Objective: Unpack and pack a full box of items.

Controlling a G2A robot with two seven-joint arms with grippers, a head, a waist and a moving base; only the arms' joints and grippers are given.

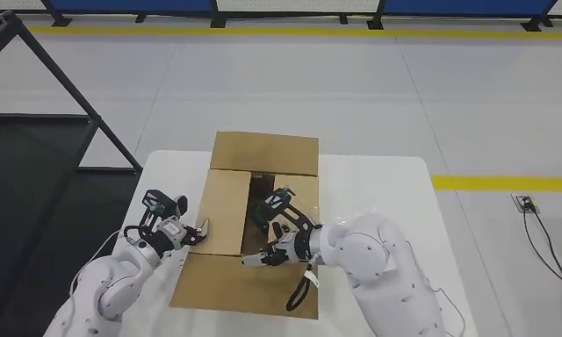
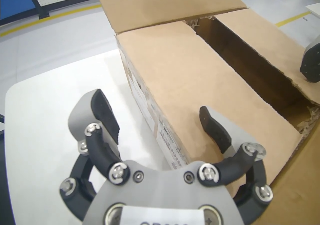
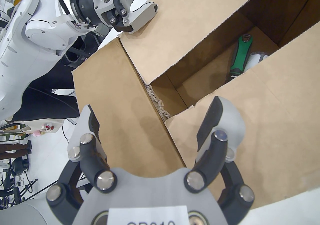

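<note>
A cardboard box (image 1: 224,210) stands in the middle of the white table (image 1: 378,183). Its two long flaps lie nearly flat with a dark gap between them. Through the gap I see a green-handled tool (image 3: 239,57) and a white item (image 3: 255,59) on the bottom; the tool (image 1: 261,212) also shows from above. My left gripper (image 2: 155,116) is open at the box's left edge, one finger over the table and one over the left flap (image 2: 190,71). My right gripper (image 3: 152,121) is open over the near end of the gap, astride the corner of the right flap (image 3: 225,116).
The far end flap (image 1: 265,153) and the near end flap (image 1: 246,284) are folded outward. Torn cardboard shows at the box's inner corners. Bare table lies left and right of the box. A black frame (image 1: 61,82) stands off the table's left.
</note>
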